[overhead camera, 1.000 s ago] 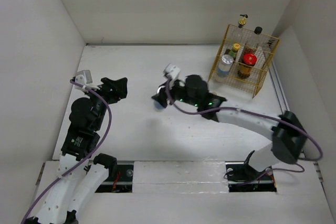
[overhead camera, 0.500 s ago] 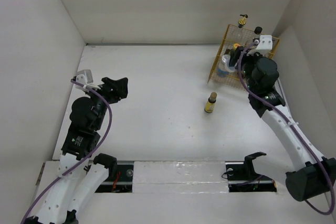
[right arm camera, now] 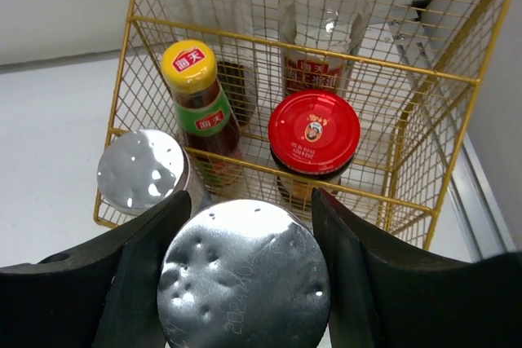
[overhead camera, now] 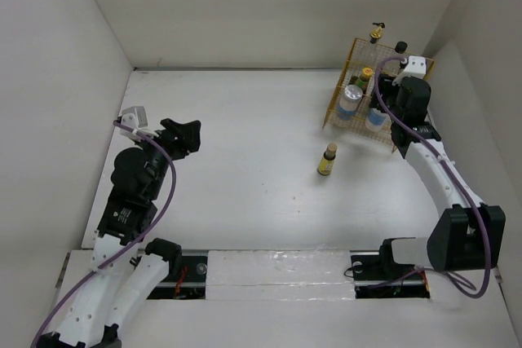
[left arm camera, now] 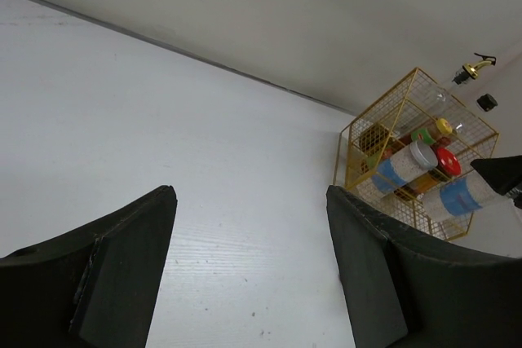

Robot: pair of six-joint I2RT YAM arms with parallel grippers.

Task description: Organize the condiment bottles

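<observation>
My right jaws pinching a white-blue silver-lidded shaker (right arm camera: pixel 245 283) at the yellow wire basket's (right arm camera: pixel 261 41) front, brown-capped yellow bottle (overhead camera: pixel 328 160) standing on the counter (overhead camera: pixel 245 120) nearby, my left jaws spread.

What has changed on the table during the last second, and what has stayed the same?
The right gripper, fingers shut on a white-blue shaker, swung from mid-table to the yellow basket. The left gripper, the other shaker and the small yellow bottle stayed put.
</observation>
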